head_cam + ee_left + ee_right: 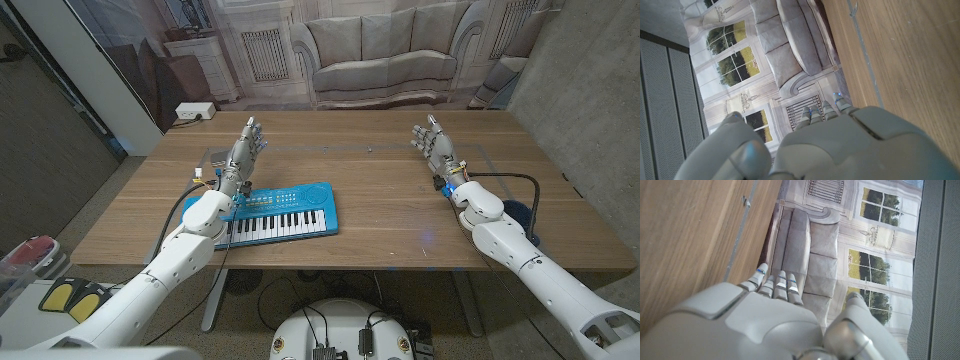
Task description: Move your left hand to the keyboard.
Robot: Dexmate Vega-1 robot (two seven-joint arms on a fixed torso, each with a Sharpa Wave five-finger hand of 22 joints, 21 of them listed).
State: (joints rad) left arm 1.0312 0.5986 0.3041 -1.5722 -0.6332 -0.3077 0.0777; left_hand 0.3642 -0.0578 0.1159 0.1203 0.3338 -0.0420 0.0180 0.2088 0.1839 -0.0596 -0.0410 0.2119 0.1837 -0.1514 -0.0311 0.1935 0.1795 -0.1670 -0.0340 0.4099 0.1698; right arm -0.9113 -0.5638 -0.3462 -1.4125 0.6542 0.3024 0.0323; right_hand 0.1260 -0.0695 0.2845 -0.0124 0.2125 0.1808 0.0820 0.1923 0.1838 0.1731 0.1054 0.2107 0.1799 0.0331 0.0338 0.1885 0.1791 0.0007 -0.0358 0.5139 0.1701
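Left hand raised over the table's left part, fingers apart and reaching up and away, nothing in it. It hangs just beyond the far left corner of the keyboard; no contact seen. Right hand up on the right side, likewise released and empty, well apart from the keyboard.

Keyboard: small, blue, white and black keys, lies near the table's near edge, left of centre, slightly askew. Its left end is hidden behind the left forearm. Buttons on the upper panel too small to make out.

Left wrist view: back of the left hand takes the lower part; only fingertips peek past it, so spread is hard to judge there. Right wrist view much the same: right hand, fingertips close together.

Surface: wood, pale brown. A faint taped outline shows on the right part; hard to follow all round.

Room: a printed backdrop of a sofa, windows and a radiator behind the table. White power strip on the table at far left. Grey wall at right. Yellow pedals at near left, partly cut off.
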